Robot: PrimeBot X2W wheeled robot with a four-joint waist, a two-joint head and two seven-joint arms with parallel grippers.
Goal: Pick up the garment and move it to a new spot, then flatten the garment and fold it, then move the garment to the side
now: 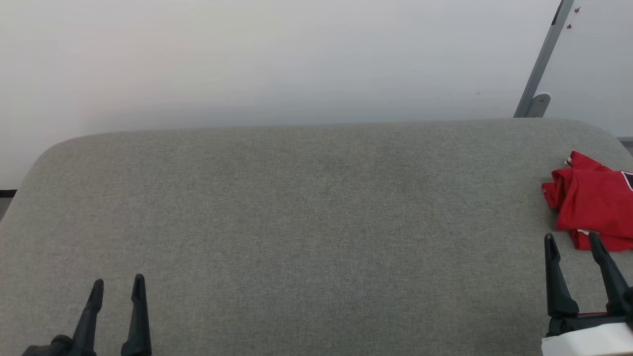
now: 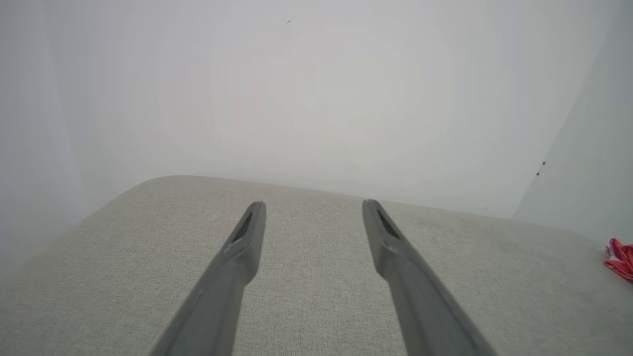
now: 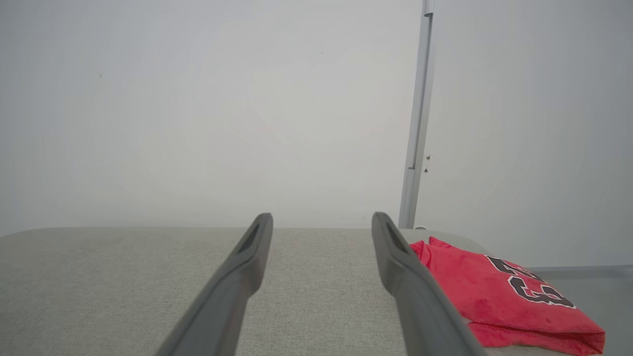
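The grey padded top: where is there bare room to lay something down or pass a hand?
Nearly all of the grey padded top is bare: the stretch from the left pincer across to the right pincer, back to the wall. Only the right end is taken, by the red garment.

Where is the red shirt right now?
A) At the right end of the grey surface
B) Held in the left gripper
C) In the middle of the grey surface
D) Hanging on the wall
A: the shirt lies at the right end of the grey surface, just beyond the open, empty right gripper, far from the left gripper.
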